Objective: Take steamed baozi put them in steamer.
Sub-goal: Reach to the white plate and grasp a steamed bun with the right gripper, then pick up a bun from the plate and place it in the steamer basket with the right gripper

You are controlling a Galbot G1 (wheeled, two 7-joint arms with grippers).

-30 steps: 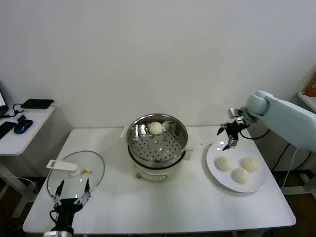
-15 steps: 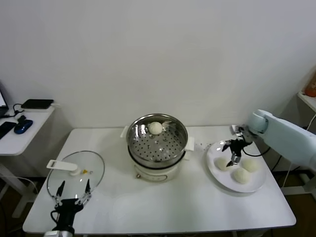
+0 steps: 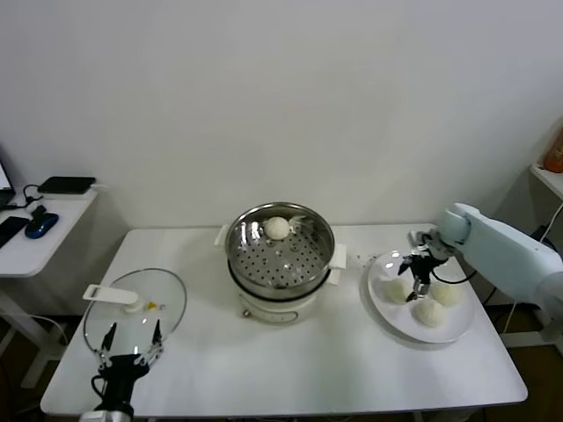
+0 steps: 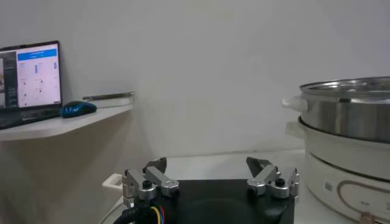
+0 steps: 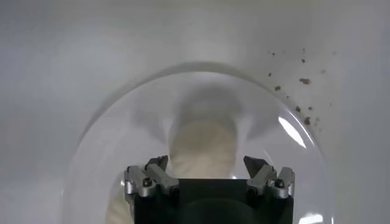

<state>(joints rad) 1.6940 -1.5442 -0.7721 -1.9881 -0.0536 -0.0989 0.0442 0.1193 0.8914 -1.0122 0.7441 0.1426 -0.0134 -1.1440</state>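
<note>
Right gripper (image 3: pixel 412 280) now lower over baozi (image 3: pixel 393 288)

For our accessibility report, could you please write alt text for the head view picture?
The robot's right hand, open, reaches down over a white plate holding three steamed baozi, beside the steamer at the table's centre, where one bun already lies. The left hand waits open near a glass lid at the table's front left.
</note>
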